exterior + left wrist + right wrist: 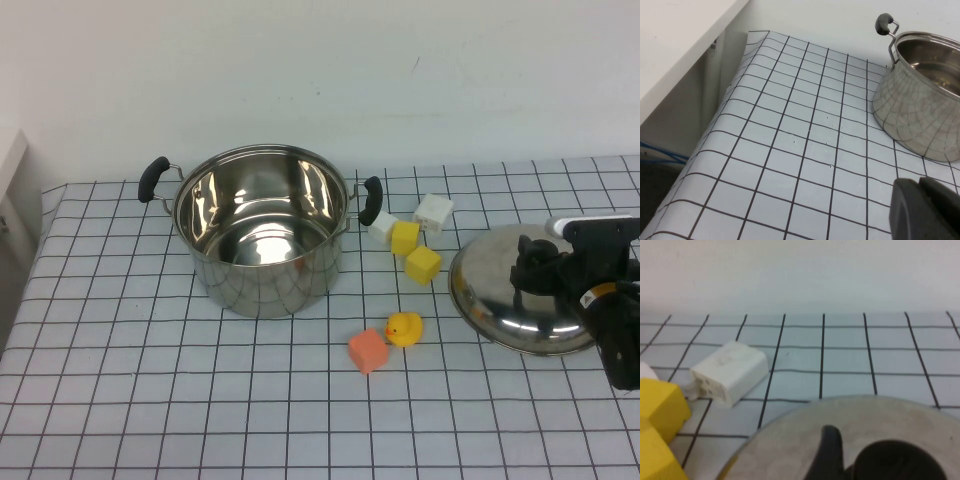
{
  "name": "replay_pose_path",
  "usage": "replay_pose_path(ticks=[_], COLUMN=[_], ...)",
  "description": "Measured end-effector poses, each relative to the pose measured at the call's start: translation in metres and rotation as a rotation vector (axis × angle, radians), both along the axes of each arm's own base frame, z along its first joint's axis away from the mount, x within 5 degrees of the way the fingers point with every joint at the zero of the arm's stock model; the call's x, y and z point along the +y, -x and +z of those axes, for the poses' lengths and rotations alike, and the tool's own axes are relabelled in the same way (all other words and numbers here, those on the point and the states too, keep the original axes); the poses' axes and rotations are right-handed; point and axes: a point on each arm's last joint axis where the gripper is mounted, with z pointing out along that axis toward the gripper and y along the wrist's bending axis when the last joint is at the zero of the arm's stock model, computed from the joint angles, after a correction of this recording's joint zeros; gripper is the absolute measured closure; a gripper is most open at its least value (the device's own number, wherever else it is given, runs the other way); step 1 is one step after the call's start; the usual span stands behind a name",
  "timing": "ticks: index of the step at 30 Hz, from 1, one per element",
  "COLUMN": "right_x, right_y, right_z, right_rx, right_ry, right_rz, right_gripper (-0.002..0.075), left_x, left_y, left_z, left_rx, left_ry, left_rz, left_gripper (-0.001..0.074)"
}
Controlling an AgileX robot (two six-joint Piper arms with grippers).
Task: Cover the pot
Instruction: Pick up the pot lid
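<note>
The pot (262, 228) stands upright and uncovered on the checked tablecloth (120, 380), well apart from the right gripper (535, 262), on that gripper's left side and a little farther toward the wall. Its inside is bare shiny steel. It has two black handles on wire loops, one on each side. In the left wrist view the pot (922, 95) is near the left gripper (925, 210), ahead of it and not touching it.

The steel lid (520, 290) lies on the cloth at the right edge of the table, dome up. The right gripper is directly over the middle of the lid, at the black knob (530, 262). In the right wrist view one dark finger (831, 450) stands just beside the knob (897, 460). Whether the fingers are pinching the knob or are only spread around it, I cannot tell.

Between the pot and the right gripper lie small toys: a white block (434, 211), a second white block (382, 229), two yellow blocks (405, 238) and (423, 264), a yellow duck (404, 328) and an orange block (368, 350).

The left gripper is seen only in its own wrist view, as a dark tip well above the cloth. Its fingers are shut on nothing.
</note>
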Motion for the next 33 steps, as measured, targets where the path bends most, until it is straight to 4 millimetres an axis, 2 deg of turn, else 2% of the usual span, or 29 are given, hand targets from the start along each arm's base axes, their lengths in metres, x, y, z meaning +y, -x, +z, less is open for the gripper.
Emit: replay_pose_path(ticks=[9, 12, 16, 21, 23, 25, 28, 33], right_x=[-0.001, -0.001, -0.001, -0.001, -0.001, -0.002, -0.003, -0.006], right_y=[0.004, 0.004, 0.003, 0.003, 0.005, 0.008, 0.015, 0.041], right_z=[-0.021, -0.022, -0.021, -0.013, -0.002, 0.018, 0.059, 0.129], right_rx=[0.05, 0.054, 0.044, 0.045, 0.033, 0.0, -0.083, -0.144], right_ry=[0.008, 0.008, 0.012, 0.012, 0.011, 0.034, 0.084, 0.067], right_rz=[-0.002, -0.003, -0.001, -0.002, -0.001, 0.008, 0.023, 0.035], right_gripper=[0.0143, 0.0209, 0.0382, 0.0375, 0.0375, 0.0375, 0.0375, 0.0375], left_x=[0.0, 0.0, 0.0, 0.0, 0.0, 0.0, 0.0, 0.0], left_y=[0.0, 0.0, 0.0, 0.0, 0.0, 0.0, 0.0, 0.0], left_z=[0.0, 0.0, 0.0, 0.0, 0.0, 0.0, 0.0, 0.0], left_rx=[0.0, 0.0, 0.0, 0.0, 0.0, 0.0, 0.0, 0.0], left_ry=[0.0, 0.0, 0.0, 0.003, 0.003, 0.003, 0.003, 0.003], left_rz=[0.0, 0.0, 0.0, 0.001, 0.001, 0.001, 0.001, 0.001], left_gripper=[0.0736, 0.0736, 0.0735, 0.0735, 0.0735, 0.0735, 0.0735, 0.0735])
